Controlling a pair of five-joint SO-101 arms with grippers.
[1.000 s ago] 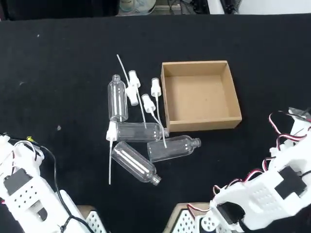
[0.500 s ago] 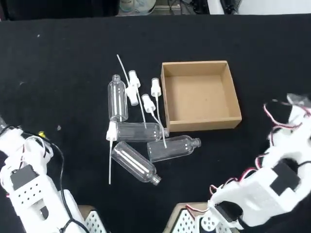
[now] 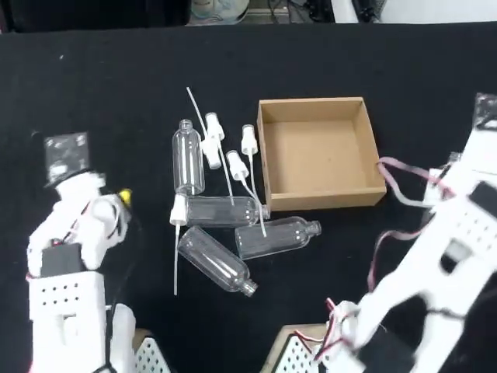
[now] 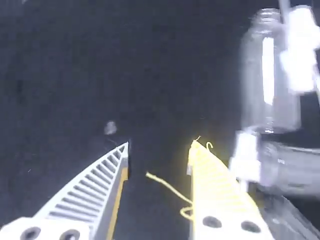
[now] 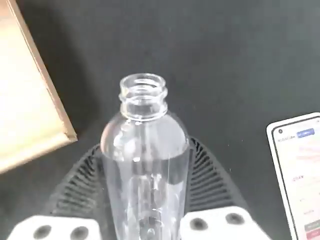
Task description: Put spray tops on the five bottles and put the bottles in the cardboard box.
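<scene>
Right gripper (image 5: 146,152) aloft around bottle (image 5: 143,107)

No text can be read anywhere. The only print is on the lit screen of a phone (image 5: 298,175), which lies on the black table (image 5: 230,50) near the clear bottle (image 5: 145,165). At the top of the screen is a small blue patch with a short line of characters. Below it, on the white background, are a few faint reddish lines. All of these are too small and blurred to make out any letter or number.
</scene>
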